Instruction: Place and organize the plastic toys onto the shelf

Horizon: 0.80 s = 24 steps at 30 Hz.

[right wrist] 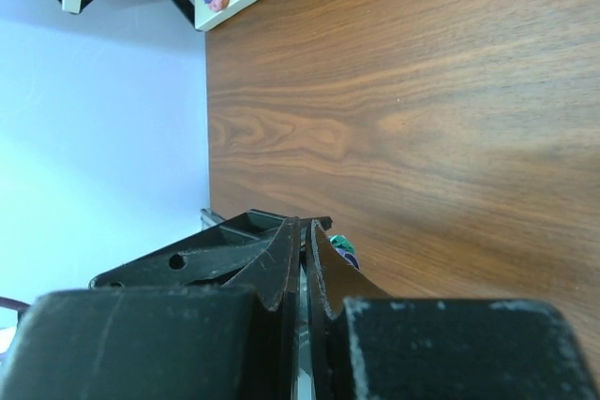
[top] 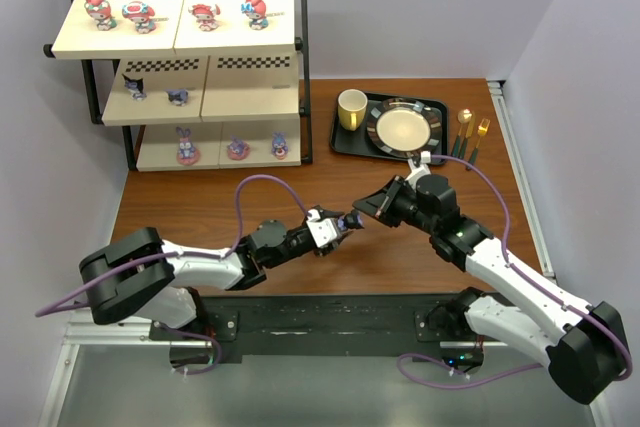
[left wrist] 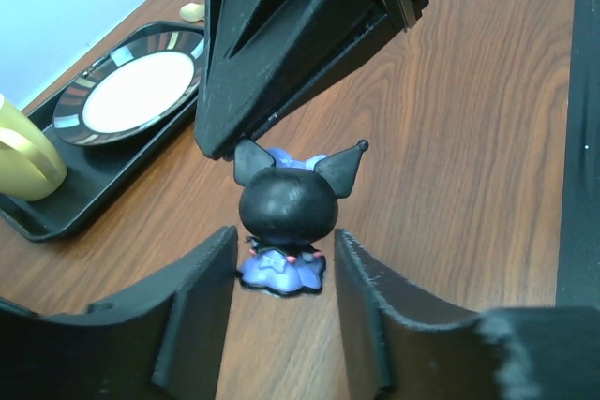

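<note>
Toys already sit on the shelf [top: 302, 67]: four pink and red toys [top: 138, 15] on the top board, two dark toys [top: 134, 87] on the middle board, and three purple bunnies [top: 187, 147] on the bottom board. One more, the dark little toy [left wrist: 286, 208] with pointy ears and a purple dress, is held upright in the air above the brown table [left wrist: 459, 138], in the middle and well away from the shelf.

My left gripper [left wrist: 286, 245] is well above the table with its jaws partly open. One of its fingers [left wrist: 202, 306] is on each side of the toy, very close. I cannot tell if they touch it.

My right gripper [left wrist: 217, 142] has its jaws closed tight, with the toy's ear pinched in their tip. Its tip is at the toy's ear, on the far side.

Off to one side, a yellow mug [left wrist: 23, 161] and a striped plate [left wrist: 136, 91] sit on a black tray [left wrist: 84, 199].
</note>
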Tool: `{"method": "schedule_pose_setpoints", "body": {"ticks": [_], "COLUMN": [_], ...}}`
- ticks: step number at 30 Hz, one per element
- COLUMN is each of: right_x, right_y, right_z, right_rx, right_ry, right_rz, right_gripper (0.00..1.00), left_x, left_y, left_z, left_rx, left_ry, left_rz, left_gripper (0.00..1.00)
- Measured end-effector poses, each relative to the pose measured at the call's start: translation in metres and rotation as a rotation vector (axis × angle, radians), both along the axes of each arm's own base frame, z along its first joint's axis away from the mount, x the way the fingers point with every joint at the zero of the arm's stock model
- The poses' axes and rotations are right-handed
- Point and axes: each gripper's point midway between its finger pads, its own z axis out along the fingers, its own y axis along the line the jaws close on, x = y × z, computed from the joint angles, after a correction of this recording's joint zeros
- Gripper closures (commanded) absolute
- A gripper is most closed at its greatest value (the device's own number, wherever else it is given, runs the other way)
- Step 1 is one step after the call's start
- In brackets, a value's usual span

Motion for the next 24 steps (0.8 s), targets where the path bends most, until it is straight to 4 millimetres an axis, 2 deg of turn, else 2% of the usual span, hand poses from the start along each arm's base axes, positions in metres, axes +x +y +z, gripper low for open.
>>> {"method": "schedule_pose_setpoints", "body": {"ticks": [2,6,7,9,10,12,15,19,24], "right_x": [-0.001,-0.002,-0.001,-0.001,-0.001,-0.001,-0.004,-0.011,-0.022], "right_y": [0.001,0.003,0.003,0.004,0.005,0.006,0.008,0.007,0.008], "right_z": [0.0,0.002,0.003,0.003,0.004,0.006,0.006,0.009,0.031], "right_rx": [0.002,0.008,0.01,0.011,0.013,0.014,-0.023,-0.096,-0.179], "right_ry": [0.0,-0.006,-0.008,-0.015,-0.021,-0.033,-0.089,-0.207,-0.438], "right_rz": [0.007,0.015,0.017,0.02,0.025,0.038,0.089,0.186,0.338], "right_gripper": [1.0,1.0,0.82,0.65,0.49,0.39,0.3,0.25,0.18], "left_x": [0.0,0.001,0.001,0.001,0.001,0.001,0.0,0.006,0.003], "left_y": [0.0,0.0,0.0,0.0,-0.001,0.0,0.003,0.021,0.039], "left_z": [0.0,0.0,0.001,0.002,0.002,0.003,0.002,0.001,0.014], "left_rx": [-0.004,-0.011,-0.016,-0.024,-0.028,-0.04,-0.067,-0.136,-0.238], "left_ry": [0.004,0.015,0.019,0.025,0.031,0.042,0.073,0.161,0.245], "left_rz": [0.003,0.007,0.009,0.013,0.013,0.014,0.001,-0.012,-0.056], "left_gripper": [0.67,0.9,0.93,0.95,0.96,0.96,0.96,0.96,0.96]}}
